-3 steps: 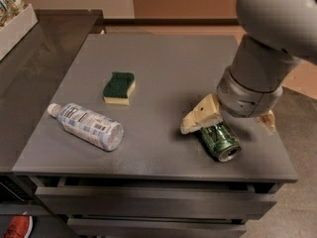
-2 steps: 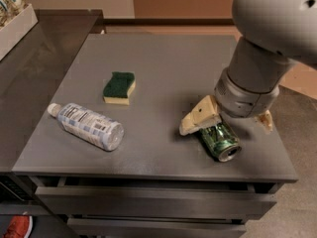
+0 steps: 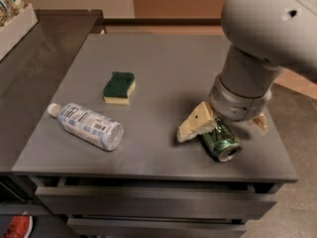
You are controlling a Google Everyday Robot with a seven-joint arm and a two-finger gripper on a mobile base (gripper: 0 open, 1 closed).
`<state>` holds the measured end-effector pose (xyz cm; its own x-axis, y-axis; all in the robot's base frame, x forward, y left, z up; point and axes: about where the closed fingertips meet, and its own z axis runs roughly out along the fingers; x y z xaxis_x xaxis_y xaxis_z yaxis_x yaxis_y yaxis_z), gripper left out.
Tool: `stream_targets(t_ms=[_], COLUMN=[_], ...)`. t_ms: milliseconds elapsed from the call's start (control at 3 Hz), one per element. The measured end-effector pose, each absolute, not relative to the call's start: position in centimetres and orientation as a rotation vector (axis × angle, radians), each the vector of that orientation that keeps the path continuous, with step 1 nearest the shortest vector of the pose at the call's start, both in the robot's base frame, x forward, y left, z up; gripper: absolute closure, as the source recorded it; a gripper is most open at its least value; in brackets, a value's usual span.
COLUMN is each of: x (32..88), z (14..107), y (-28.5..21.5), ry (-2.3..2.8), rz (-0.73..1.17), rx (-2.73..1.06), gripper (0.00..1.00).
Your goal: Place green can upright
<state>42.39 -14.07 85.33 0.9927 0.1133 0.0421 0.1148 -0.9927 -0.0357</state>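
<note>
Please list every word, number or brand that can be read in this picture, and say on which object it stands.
No text can be read here.
Label of the plastic bottle: print too blurred to read.
Side of the green can: pale markings, too blurred to read.
The sponge: no text.
The gripper, open and astride the lying green can: no text.
</note>
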Motion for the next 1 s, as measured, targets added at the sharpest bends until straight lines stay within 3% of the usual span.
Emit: stream_targets(t_ms=[333,1000], x=[42.23,42.12], z=[84.78,84.81], y=[-13.89,-13.63], ry=[-0.225,-0.273], rz=[-0.033,-0.008], rx=[-3.101,-3.109], gripper=[0.18,0.64])
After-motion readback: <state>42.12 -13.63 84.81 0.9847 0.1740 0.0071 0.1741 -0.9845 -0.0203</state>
